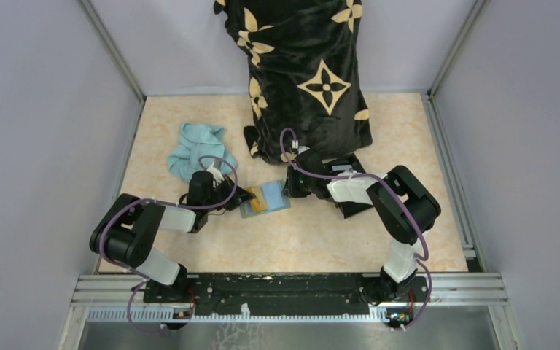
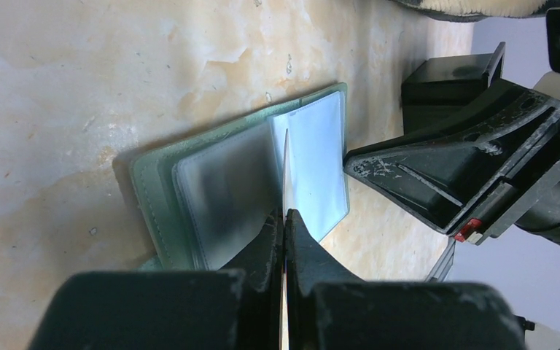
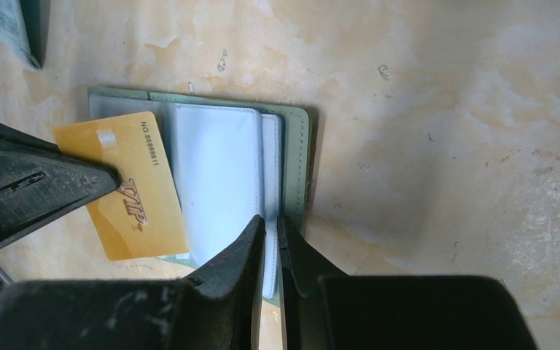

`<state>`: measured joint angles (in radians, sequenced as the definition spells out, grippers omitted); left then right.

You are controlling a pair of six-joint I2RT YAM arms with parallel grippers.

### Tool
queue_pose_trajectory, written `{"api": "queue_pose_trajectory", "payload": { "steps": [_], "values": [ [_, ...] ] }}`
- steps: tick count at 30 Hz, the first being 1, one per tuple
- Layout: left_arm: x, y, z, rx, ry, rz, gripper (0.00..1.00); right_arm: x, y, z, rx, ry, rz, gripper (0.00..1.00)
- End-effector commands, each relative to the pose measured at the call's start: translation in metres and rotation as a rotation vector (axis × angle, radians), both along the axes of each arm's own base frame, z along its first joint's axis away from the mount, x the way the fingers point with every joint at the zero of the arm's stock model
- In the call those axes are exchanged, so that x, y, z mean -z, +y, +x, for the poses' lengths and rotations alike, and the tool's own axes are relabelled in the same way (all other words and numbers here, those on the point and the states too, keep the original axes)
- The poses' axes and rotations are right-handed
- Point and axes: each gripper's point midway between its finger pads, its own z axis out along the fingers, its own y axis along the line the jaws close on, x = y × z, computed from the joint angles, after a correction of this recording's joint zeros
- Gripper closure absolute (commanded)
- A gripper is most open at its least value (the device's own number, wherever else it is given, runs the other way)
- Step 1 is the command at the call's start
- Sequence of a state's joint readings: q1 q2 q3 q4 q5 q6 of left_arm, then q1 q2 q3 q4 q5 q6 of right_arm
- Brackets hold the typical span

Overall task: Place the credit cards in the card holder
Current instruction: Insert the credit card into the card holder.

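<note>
The sage-green card holder (image 1: 281, 205) lies open on the table, pale clear sleeves facing up (image 3: 215, 175). My left gripper (image 1: 246, 195) is shut on a tan-orange credit card (image 3: 135, 193), which lies partly over the holder's left half. In the left wrist view that card (image 2: 285, 168) shows edge-on between the closed jaws of the left gripper (image 2: 285, 215), above the holder (image 2: 153, 189). My right gripper (image 3: 271, 219) stands at the holder's right edge. Its jaws are a narrow slit apart, with a sleeve's edge showing in the gap. No other credit cards show.
A light blue cloth (image 1: 193, 149) lies at the back left. A black fabric with tan flower marks (image 1: 306, 80) hangs over the back middle. A black box (image 2: 448, 76) sits behind my right gripper (image 2: 445, 175). Walls enclose the table on three sides.
</note>
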<state>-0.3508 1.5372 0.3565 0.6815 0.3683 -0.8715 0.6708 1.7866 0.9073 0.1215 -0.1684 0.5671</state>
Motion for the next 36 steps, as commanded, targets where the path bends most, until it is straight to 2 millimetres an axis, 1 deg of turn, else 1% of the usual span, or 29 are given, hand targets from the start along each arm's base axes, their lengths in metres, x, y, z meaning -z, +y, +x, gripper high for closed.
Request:
{"api": "queue_pose_trajectory", "payload": {
  "steps": [1, 16, 25, 31, 36],
  "values": [
    [0.000, -0.002, 0.002, 0.014, -0.007, -0.019, 1.00, -0.033, 0.009, 0.018, -0.005, -0.084, 0.037, 0.88],
    [0.010, 0.001, 0.004, 0.008, 0.017, -0.037, 1.00, -0.026, 0.012, 0.016, -0.023, -0.059, 0.032, 0.87],
    [0.006, -0.001, 0.010, -0.003, 0.011, -0.091, 1.00, -0.021, 0.011, 0.014, -0.027, -0.049, 0.024, 0.87],
    [0.009, -0.004, 0.006, 0.019, 0.012, -0.103, 1.00, -0.018, 0.010, 0.012, -0.027, -0.043, 0.019, 0.87],
    [0.011, -0.006, 0.002, 0.039, 0.015, -0.112, 1.00, -0.020, 0.009, 0.013, -0.025, -0.046, 0.019, 0.87]
  ]
}}
